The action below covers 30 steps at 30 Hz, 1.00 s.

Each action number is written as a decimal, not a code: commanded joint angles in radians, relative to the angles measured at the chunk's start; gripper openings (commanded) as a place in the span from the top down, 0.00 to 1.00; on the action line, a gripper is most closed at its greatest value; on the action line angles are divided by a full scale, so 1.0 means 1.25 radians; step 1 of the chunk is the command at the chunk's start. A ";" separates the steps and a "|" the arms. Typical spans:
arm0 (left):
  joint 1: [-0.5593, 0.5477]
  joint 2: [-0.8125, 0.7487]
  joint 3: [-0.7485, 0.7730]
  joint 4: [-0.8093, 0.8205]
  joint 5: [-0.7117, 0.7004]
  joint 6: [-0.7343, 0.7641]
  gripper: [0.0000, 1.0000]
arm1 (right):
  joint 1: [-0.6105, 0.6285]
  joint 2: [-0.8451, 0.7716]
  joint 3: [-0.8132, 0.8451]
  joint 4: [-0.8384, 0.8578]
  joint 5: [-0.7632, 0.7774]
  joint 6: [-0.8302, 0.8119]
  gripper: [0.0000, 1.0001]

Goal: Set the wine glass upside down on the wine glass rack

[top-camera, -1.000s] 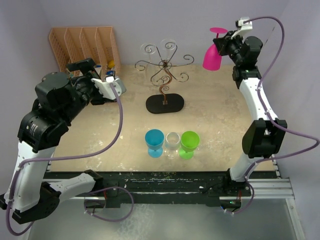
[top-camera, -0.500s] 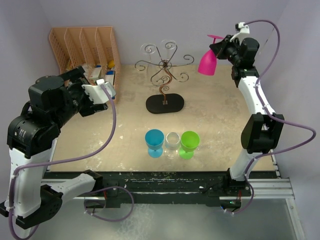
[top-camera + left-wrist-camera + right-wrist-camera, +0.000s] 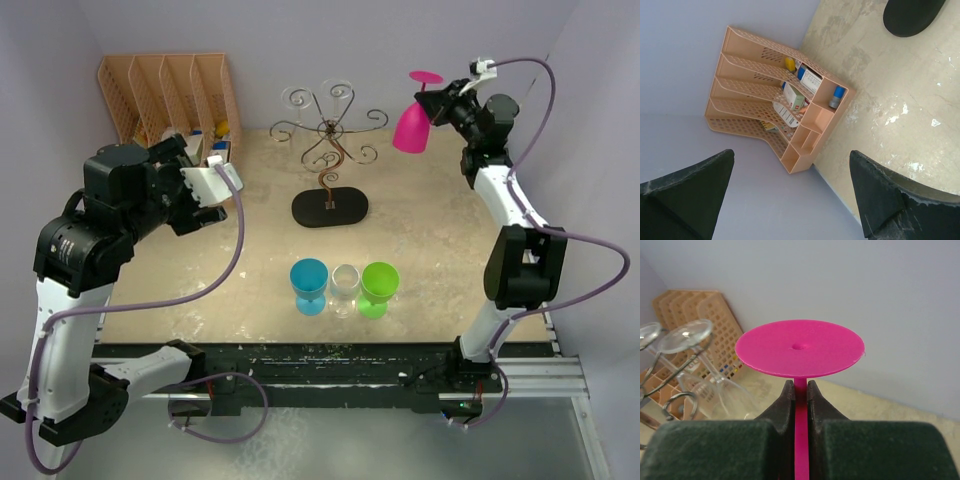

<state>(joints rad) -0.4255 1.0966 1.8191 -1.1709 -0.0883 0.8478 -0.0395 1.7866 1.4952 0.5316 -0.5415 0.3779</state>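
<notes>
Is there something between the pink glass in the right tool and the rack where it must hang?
Nothing visible stands between them. The pink glass, held upside down by its stem in the right tool, has only open air toward the rack. Clear glasses hang on the rack's far arms, beside the path.

over the last second my right pincer (image 3: 437, 95) has carried the pink wine glass (image 3: 410, 128) leftward and slightly lower in the top view. its bowl now hangs nearer the wine glass rack (image 3: 328, 150), though clear of the scroll arms. my left pincer (image 3: 212, 185) drew back toward the left wall, then came partway back, ending a touch nearer me than where it began. that arm's gripper now sits lower.
</notes>
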 commanded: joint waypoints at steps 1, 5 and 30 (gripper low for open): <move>0.013 0.001 0.006 0.023 0.035 -0.043 0.00 | 0.008 0.014 -0.035 0.326 -0.119 0.021 1.00; 0.024 0.007 0.027 0.025 0.060 -0.064 0.00 | 0.024 0.053 -0.093 0.571 -0.179 0.037 1.00; 0.045 0.003 0.023 0.051 0.056 -0.079 0.00 | 0.119 0.175 -0.041 0.921 -0.325 0.226 1.00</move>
<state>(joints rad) -0.3790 1.1049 1.8286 -1.1522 -0.0326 0.7685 0.0910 2.0636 1.4467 1.5333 -0.8936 0.6273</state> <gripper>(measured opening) 0.994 0.046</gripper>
